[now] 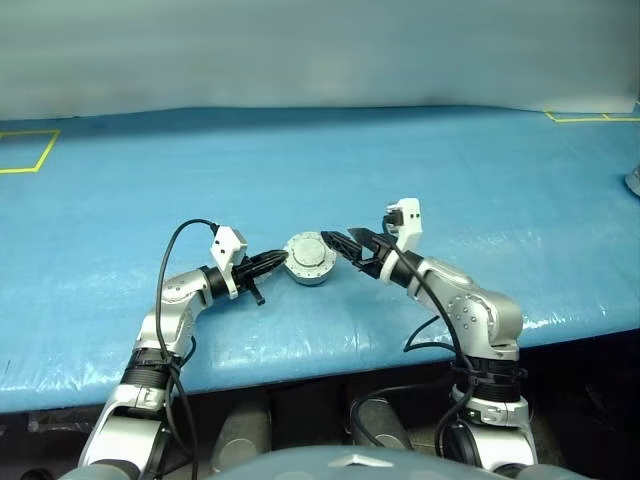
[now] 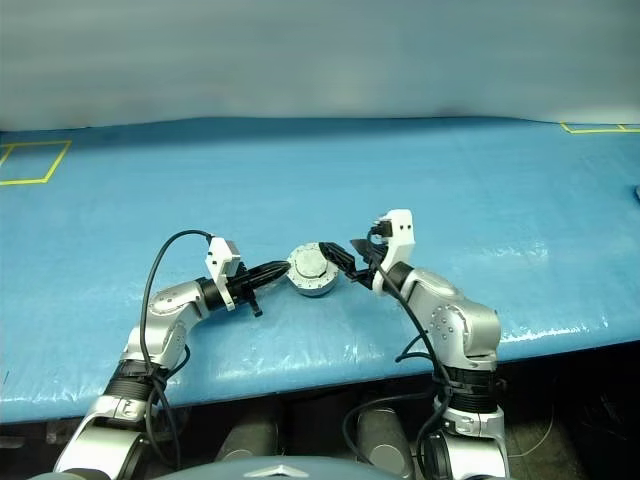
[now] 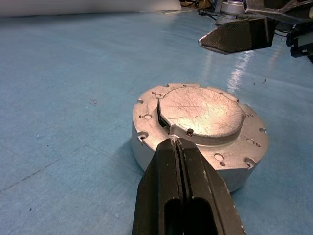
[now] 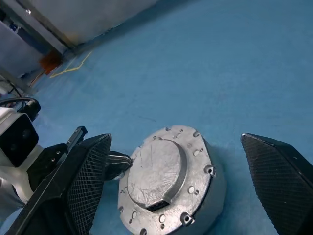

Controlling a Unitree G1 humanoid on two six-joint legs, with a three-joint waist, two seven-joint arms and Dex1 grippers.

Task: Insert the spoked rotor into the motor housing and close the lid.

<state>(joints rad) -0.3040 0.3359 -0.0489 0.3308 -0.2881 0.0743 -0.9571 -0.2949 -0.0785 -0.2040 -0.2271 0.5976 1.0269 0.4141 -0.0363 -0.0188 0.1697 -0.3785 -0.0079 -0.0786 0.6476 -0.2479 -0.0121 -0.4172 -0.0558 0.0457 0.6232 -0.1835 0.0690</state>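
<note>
The motor housing (image 1: pixel 310 262), a short round grey metal cup, stands on the blue table near its front edge. The lid (image 3: pixel 205 112) lies flat on top of it, plain grey face up, with a small notch at the rim. The spoked rotor is hidden. My left gripper (image 1: pixel 283 259) is shut, its tips (image 3: pixel 175 142) against the lid's edge by the notch on the housing's left side. My right gripper (image 1: pixel 340 243) hovers just right of the housing, open wide, both fingers (image 4: pixel 83 186) on that side of it and touching nothing.
Yellow tape marks lie at the far left (image 1: pixel 30 150) and far right (image 1: pixel 590 117) of the blue table (image 1: pixel 450 180). A grey object (image 1: pixel 634 180) sits at the right edge. The table's front edge (image 1: pixel 300 370) runs just below both arms.
</note>
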